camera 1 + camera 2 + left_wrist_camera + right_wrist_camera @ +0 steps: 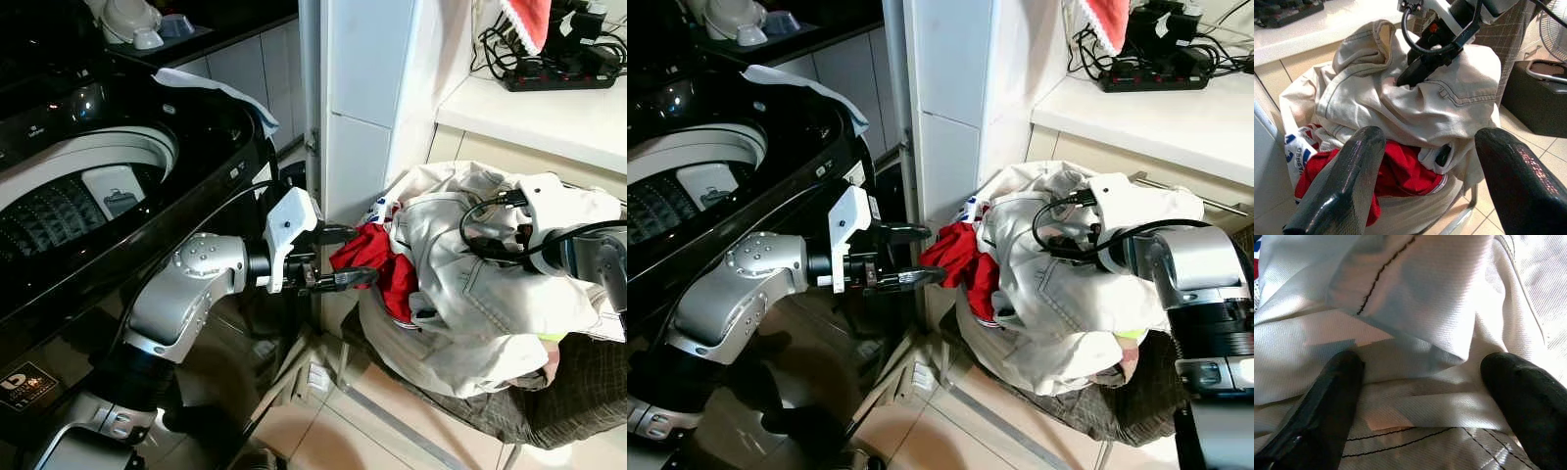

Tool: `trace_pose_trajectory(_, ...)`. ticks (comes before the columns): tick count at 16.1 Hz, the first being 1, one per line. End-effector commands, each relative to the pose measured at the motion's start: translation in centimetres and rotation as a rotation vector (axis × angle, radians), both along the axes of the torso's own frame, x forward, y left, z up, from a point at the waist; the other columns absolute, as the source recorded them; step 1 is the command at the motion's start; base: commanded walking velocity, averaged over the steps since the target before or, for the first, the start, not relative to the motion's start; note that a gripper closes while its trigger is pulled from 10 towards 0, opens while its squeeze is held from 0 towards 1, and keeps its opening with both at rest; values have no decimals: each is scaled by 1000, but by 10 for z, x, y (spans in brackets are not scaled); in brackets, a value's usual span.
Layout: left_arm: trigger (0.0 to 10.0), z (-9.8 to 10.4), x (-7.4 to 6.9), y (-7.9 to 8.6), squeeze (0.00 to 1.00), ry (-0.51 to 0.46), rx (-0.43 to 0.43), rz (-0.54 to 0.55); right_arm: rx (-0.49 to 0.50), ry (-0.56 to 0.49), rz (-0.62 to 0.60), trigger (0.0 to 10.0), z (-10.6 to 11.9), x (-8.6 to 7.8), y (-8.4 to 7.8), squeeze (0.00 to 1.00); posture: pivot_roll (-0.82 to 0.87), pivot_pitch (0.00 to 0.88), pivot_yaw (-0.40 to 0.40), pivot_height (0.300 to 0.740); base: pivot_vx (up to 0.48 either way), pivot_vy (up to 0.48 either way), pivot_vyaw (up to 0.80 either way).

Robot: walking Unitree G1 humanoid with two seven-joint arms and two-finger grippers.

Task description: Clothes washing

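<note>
**Two grippers at the laundry pile**

A pile of clothes sits on a chair [549, 416] on the tiled floor, beside a white cabinet [362, 108]. On top lies a big cream jacket [470, 294]. A red shirt [377, 259] pokes out from under it, on the side near the washing machine [88, 186].

The left gripper [345, 257] is right at the red shirt. Its fingers [1347, 181] are spread apart, and they pinch nothing.

The right gripper [1420, 396] presses down into the cream jacket, with its fingers [1327, 401] spread wide on the cloth.

The washing machine's lid is up, so the drum shows. A black power strip [558, 73] lies on the white tabletop [549, 117] above the chair.
</note>
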State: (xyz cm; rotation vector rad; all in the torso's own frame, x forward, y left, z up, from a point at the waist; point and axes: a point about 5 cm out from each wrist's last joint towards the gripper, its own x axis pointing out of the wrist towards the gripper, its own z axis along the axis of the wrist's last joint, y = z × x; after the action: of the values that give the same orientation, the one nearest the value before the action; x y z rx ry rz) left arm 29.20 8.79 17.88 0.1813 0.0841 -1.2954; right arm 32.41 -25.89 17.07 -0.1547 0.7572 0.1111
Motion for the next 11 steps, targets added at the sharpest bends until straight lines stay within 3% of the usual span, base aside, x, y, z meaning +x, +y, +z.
trace_pose_trajectory(1,10000,5,-1,1,0,-18,9,-9,7,33,-35,0,-4,-1,-4,0,-40,0,82,740,0,0,0)
trace_pose_trajectory(11,10000,8,-2,1,0,-13,8,-14,28,-5,-59,0,0,2,-5,0,-15,0,70,740,0,0,0)
